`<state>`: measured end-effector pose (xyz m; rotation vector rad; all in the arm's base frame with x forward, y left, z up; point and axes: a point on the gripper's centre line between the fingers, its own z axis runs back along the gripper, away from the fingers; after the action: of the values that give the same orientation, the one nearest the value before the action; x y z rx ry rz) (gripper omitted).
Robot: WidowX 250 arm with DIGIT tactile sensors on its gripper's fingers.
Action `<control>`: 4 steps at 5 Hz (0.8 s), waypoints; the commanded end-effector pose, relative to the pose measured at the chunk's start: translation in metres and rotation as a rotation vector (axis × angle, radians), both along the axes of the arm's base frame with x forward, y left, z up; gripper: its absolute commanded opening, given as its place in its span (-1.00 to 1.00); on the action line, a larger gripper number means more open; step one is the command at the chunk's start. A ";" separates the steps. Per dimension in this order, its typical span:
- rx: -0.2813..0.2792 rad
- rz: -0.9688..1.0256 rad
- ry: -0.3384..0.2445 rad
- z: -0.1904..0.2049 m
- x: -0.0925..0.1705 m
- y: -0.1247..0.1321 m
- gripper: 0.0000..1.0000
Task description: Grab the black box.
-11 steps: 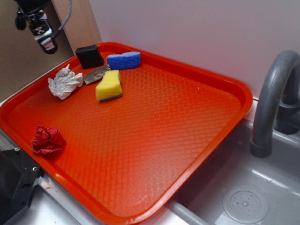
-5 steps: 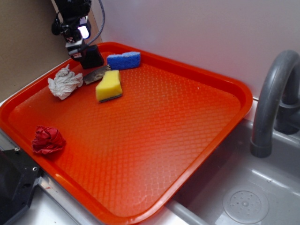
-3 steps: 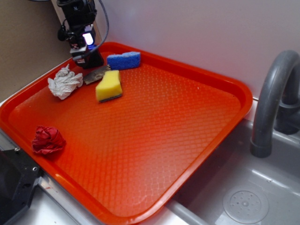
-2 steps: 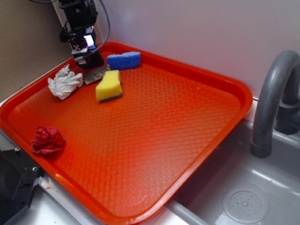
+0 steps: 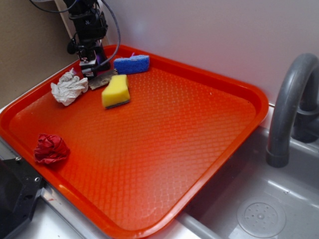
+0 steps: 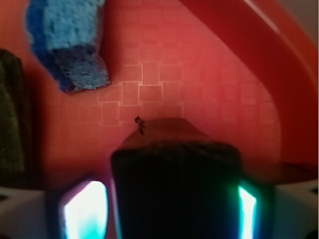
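The fingers [image 6: 79, 211] stand on either side of the black box [image 6: 175, 177] in the wrist view, one lit pad low on the left and a thinner lit strip low on the right, with the box filling the gap between them; whether the pads press on its sides or sit just off them cannot be told from this blurred close view. The gripper [image 5: 89, 65] in the exterior view is down at the far left corner of the orange tray [image 5: 234, 129], pointing straight down, and its body hides the box partly there, while the wrist view shows the box's dark ribbed face and flat top. The wrist view also shows the blue sponge [image 6: 67, 42] lying apart from the box at upper left, a dark greenish thing at the left edge too blurred to name, and the tray's raised rim curving past on the right. The exterior view gives the wider layout: the blue sponge [image 5: 131, 64] just beside the gripper along the back rim, the yellow sponge [image 5: 115, 91] near it toward the tray's middle, a white crumpled cloth [image 5: 67, 87] to the left of the gripper, a red crumpled cloth [image 5: 50, 149] well apart near the front left rim, and a grey faucet [image 5: 291, 107] over the sink [image 5: 259, 209] on the right.
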<state>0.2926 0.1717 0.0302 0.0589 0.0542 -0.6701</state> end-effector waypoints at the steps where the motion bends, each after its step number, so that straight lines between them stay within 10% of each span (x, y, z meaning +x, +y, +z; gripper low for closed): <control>1: 0.027 0.140 -0.057 0.070 0.011 -0.051 -1.00; 3: 0.007 0.640 -0.247 0.173 -0.045 -0.139 -1.00; 4: -0.023 0.896 -0.247 0.226 -0.057 -0.161 -1.00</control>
<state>0.2123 0.0184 0.2392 0.0948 -0.1047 0.2444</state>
